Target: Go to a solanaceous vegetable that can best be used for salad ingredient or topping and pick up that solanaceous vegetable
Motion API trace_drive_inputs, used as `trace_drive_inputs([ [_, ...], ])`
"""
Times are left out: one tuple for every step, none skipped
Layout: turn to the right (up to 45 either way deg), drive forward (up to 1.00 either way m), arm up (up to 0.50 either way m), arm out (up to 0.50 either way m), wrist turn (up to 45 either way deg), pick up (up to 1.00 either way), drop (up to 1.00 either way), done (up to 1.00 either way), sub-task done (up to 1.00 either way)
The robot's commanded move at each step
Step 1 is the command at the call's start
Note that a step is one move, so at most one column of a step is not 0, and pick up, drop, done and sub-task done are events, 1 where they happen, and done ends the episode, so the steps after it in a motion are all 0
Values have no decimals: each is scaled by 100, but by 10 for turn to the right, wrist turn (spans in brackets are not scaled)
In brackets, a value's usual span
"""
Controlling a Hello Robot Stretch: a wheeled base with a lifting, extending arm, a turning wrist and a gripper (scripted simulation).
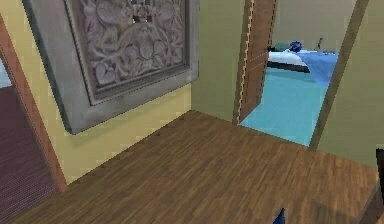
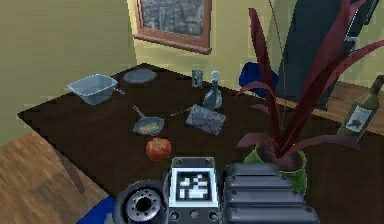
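Note:
A round red fruit with a small stem, tomato-like, point(image 2: 158, 148) lies on the dark wooden table point(image 2: 70, 120) near its front edge. In the arm side view, the gripper's dark body point(image 2: 140, 205) sits at the bottom edge, left of a white square marker point(image 2: 195, 187) on the arm's end. The red fruit lies a little above and to the right of that body. I cannot make out the gripper's far end, so I cannot tell whether it holds anything.
On the table: a small pan with yellow contents point(image 2: 148, 125), a grey tub point(image 2: 96, 88), a plate point(image 2: 141, 75), a glass flask point(image 2: 212, 95), a red-leaved potted plant point(image 2: 285, 150) and a green bottle point(image 2: 362, 110). Ahead, a carved wall panel point(image 1: 125, 50) and a doorway point(image 1: 300, 80).

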Motion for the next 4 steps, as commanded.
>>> trace_drive_inputs([
  [0, 0, 0, 32, 0, 0, 0, 0, 0],
  [0, 0, 0, 0, 450, 0, 0, 0, 0],
  [0, 0, 0, 0, 450, 0, 0, 0, 0],
  [0, 0, 0, 0, 450, 0, 0, 0, 0],
])
